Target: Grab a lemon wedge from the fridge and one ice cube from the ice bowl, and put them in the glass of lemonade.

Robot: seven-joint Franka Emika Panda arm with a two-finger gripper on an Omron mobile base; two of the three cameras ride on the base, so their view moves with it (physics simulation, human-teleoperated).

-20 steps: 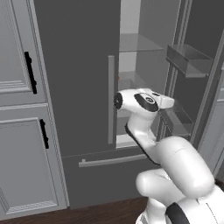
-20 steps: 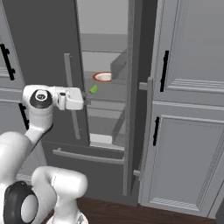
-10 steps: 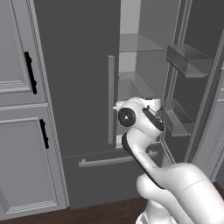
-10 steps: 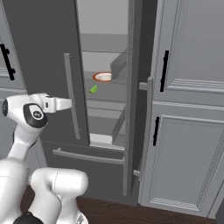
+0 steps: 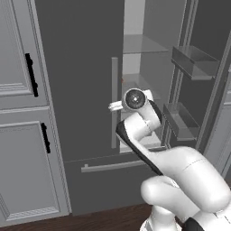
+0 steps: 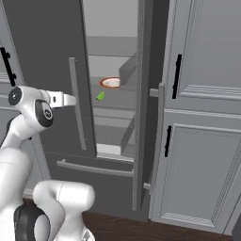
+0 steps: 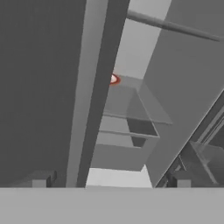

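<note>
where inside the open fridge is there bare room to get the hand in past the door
The gap between the shut left door's handle and the open right door is free. The lemon wedge and plate share one shelf, so that level is crowded. The lower shelf looks bare. The hand, open, sits beside the handle.

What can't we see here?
- Gripper: right base view, too small to read the jaws; hand view, just the fingertips past the grey band.
- Plate: hand view, mostly behind the fridge's left door.
- Lemon wedge: right base view, too small for shape.
</note>
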